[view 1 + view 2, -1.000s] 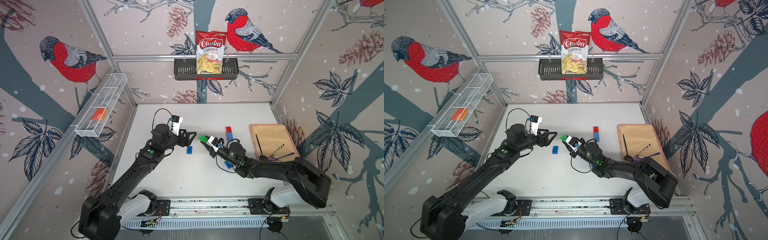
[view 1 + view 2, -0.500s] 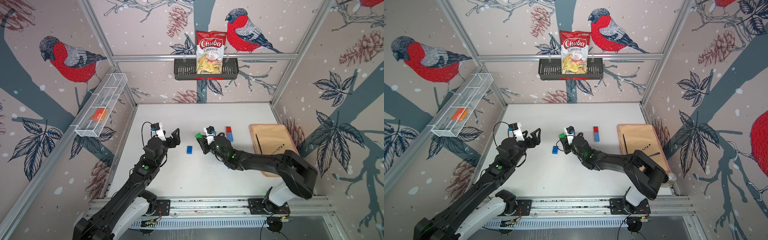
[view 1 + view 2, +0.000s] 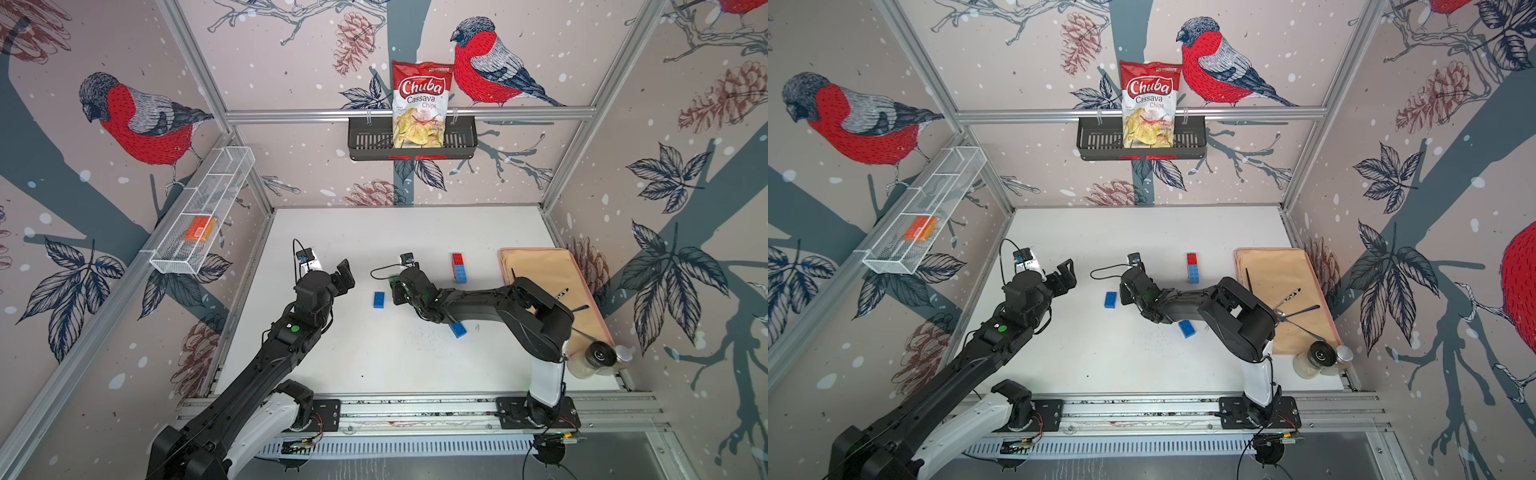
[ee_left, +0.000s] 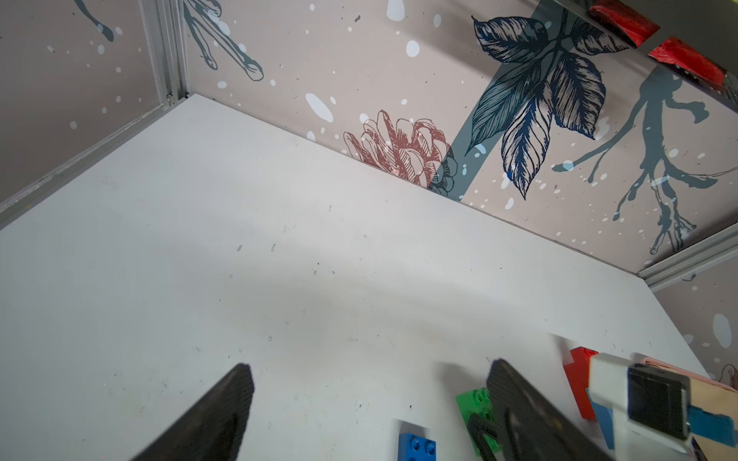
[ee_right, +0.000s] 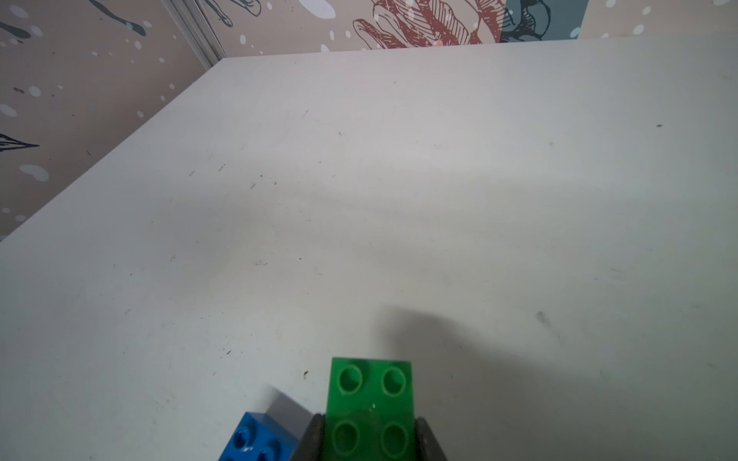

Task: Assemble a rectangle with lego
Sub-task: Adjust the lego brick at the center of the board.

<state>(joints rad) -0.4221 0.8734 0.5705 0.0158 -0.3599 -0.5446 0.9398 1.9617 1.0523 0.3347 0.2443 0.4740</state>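
Right end effector (image 5: 369,439) grips green brick (image 5: 371,383); best lowered level, flush against blue brick (image 5: 255,439) just beside. Left end effector (image 4: 369,371) spread wide, empty.

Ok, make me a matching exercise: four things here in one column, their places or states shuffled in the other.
1. green brick
2. red brick
3. chips bag
4. left end effector

A. open, holding nothing
B. in the black basket on the back wall
C. clamped in the right end effector
D. end to end with a light blue brick

Pairs: 1-C, 2-D, 3-B, 4-A
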